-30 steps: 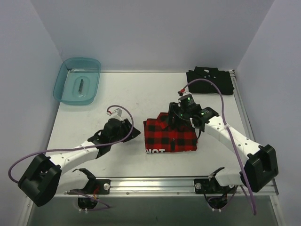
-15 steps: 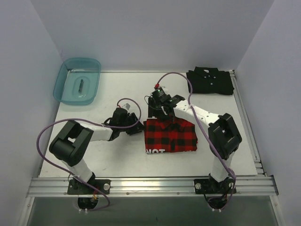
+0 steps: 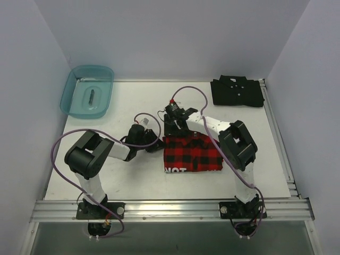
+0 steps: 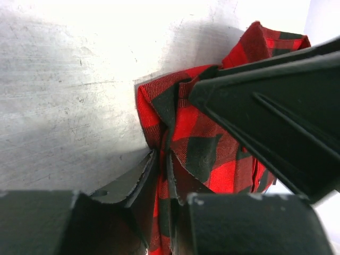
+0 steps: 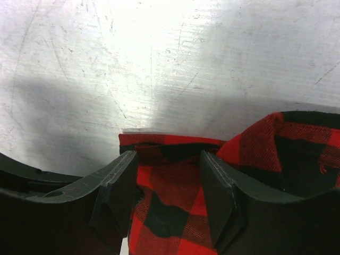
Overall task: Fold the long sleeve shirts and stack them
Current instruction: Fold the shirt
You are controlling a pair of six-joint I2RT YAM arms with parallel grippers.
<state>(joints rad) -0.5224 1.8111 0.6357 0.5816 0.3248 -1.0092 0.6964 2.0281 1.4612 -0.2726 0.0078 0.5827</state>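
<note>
White-walled and bare, the booth frames a scuffed grey table (image 3: 127, 106) where the folded red-and-black plaid shirt (image 3: 192, 153) lies at centre, its lettered hem toward the bottom of the frame. A teal bin (image 3: 87, 90) sits at upper left. The black shirt (image 3: 237, 91), already folded, waits at upper right, apparently as the base of the stack. Both arms converge on the plaid shirt's upper-left corner, likely to lift it across. The right gripper (image 5: 167, 191) straddles that corner, jaws apart with cloth between them. The left gripper (image 4: 175, 125) brackets the left edge, one finger low at the table, jaws nearly shut and apparently pinching the cloth. Compared with a second earlier, both arms have folded up tight, and the left gripper, then well clear, has closed in on the shirt.
</note>
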